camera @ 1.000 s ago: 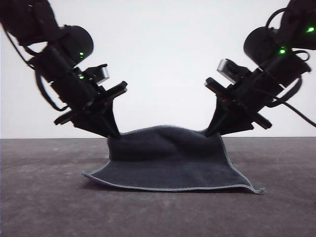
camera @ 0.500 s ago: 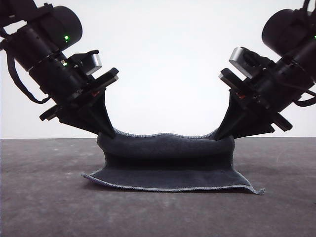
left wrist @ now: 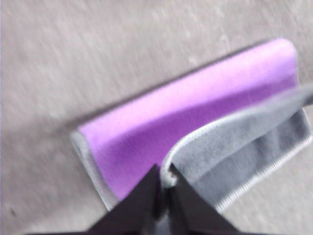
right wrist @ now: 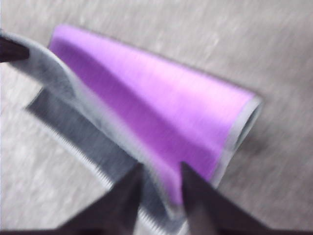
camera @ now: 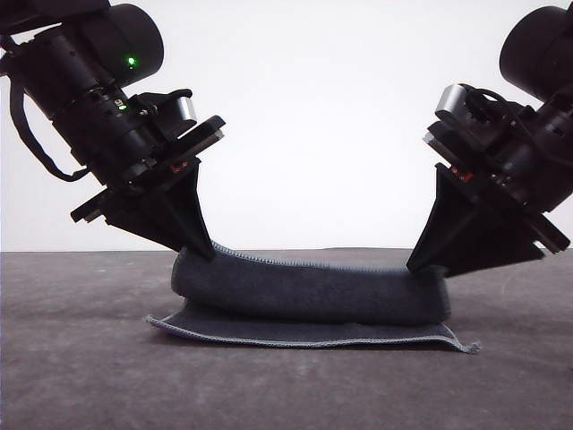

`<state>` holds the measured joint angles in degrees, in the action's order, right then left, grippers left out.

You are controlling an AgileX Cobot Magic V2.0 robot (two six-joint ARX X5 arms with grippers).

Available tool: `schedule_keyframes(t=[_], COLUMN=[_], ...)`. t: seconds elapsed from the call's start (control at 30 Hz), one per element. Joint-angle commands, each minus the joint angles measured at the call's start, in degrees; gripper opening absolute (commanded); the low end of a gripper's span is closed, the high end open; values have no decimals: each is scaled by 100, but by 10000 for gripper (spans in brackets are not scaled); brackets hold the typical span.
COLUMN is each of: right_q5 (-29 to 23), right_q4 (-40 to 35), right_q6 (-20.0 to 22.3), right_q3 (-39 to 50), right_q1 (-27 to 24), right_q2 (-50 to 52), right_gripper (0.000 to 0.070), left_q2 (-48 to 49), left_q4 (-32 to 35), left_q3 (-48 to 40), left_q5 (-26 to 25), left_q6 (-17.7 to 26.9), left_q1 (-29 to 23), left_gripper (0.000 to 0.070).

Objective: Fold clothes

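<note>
Cloth [camera: 309,300] lies low-centre in the front view, on the dark bench [camera: 81,376]. Its rear part is rolled fwd into a thick grey tube running left to right, resting on the flat front part, whose light stitched edge shows along the bottom w/ a pointed corner at lower right.

Left gripper [camera: 199,246] comes down from upper left of the frame, tips at the tube's left end. Right gripper [camera: 430,266] comes down from upper right, tips at the tube's right end.

Left wrist view: cloth [left wrist: 195,122] shows a purple face curled over, grey face w/ pale edging beside it; left gripper [left wrist: 164,188] has its jaws pinched on the stitched edge at bottom centre.

Right wrist view, blurred: purple roll [right wrist: 161,112] spans the frame diagonally; right gripper [right wrist: 161,196] jaws straddle the cloth edge at bottom centre, releasing it.
</note>
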<state>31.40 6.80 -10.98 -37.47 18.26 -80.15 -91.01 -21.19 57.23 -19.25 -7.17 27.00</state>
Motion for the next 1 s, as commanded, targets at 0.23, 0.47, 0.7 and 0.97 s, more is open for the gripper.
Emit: schedule_keyframes(t=[0.23, 0.47, 0.7, 0.97], right_q5=[7, 11, 4, -199], right_q4=[325, 1193, 1957, 2071], right_q6=[-108, -517, -788, -1096], right_q3=[-29, -29, -33, -33], right_q1=[125, 123, 107, 97], right_q2=[908, 1725, 2017, 2015], right_gripper=[213, 213, 213, 215], left_q2=[778, 2093, 3342, 4703], left_q4=[-966, -1550, -2135, -2076], left_q3=[20, 18, -116, -1208], left_q5=[15, 199, 1310, 1347], left_q6=[-78, -108, -304, -462], left_q1=[77, 77, -8, -312], left_gripper=[323, 311, 308, 308])
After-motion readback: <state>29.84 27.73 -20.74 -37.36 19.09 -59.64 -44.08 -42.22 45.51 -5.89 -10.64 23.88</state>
